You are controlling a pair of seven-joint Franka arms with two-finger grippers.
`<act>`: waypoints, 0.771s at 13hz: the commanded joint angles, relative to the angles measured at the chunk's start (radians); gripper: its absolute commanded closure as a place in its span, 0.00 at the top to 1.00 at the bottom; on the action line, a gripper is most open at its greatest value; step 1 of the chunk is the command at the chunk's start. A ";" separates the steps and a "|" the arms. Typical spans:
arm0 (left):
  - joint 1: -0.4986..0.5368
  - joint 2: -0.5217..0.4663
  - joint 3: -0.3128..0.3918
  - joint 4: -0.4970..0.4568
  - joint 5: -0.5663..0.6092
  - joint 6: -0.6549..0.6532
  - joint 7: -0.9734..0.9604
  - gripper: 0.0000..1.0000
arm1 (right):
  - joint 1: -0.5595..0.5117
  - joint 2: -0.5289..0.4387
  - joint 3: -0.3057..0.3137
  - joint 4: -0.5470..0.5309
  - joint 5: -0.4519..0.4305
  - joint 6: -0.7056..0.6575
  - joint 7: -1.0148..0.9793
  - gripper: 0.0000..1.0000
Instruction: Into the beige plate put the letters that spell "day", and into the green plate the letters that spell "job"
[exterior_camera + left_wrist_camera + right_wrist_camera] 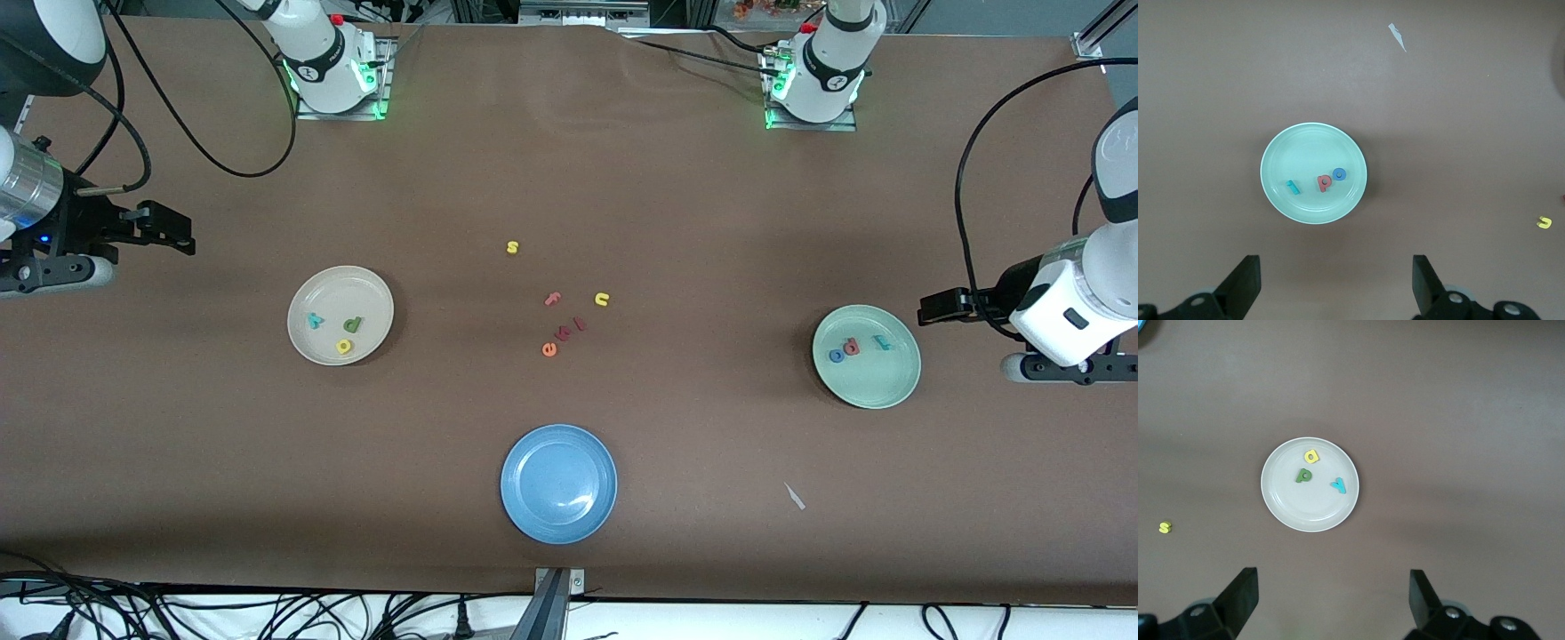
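Observation:
The beige plate lies toward the right arm's end of the table and holds the dark green "d", the yellow "a" and the teal "y". The green plate lies toward the left arm's end and holds the teal "j", the salmon "d" and the blue "o". My right gripper hangs open over bare table beside the beige plate. Beside the green plate, my left gripper is open and empty too.
A blue plate sits empty near the front edge. Loose letters lie mid-table: yellow "s", salmon "f", yellow "u", salmon "l" and "k", orange "e". A paper scrap lies nearer the front camera than the green plate.

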 commanded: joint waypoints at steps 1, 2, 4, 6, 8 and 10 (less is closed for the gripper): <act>-0.005 -0.013 0.004 -0.008 -0.017 0.008 0.002 1.00 | -0.001 0.000 0.003 0.020 -0.014 -0.014 -0.022 1.00; -0.003 -0.013 0.004 -0.008 -0.017 0.008 0.002 1.00 | -0.002 -0.003 0.003 0.019 -0.009 -0.019 -0.022 1.00; -0.001 -0.013 0.002 -0.008 -0.017 0.008 0.004 1.00 | -0.002 -0.006 -0.003 0.019 -0.008 -0.022 -0.025 1.00; -0.003 -0.013 0.004 -0.008 -0.017 0.008 0.004 1.00 | -0.002 -0.007 -0.003 0.019 -0.005 -0.030 -0.011 1.00; -0.001 -0.013 0.002 -0.008 -0.019 0.008 0.004 1.00 | -0.002 -0.006 -0.003 0.019 -0.003 -0.030 -0.019 1.00; -0.001 -0.015 0.004 -0.008 -0.017 0.008 0.004 1.00 | -0.004 -0.006 -0.005 0.019 -0.003 -0.030 -0.022 1.00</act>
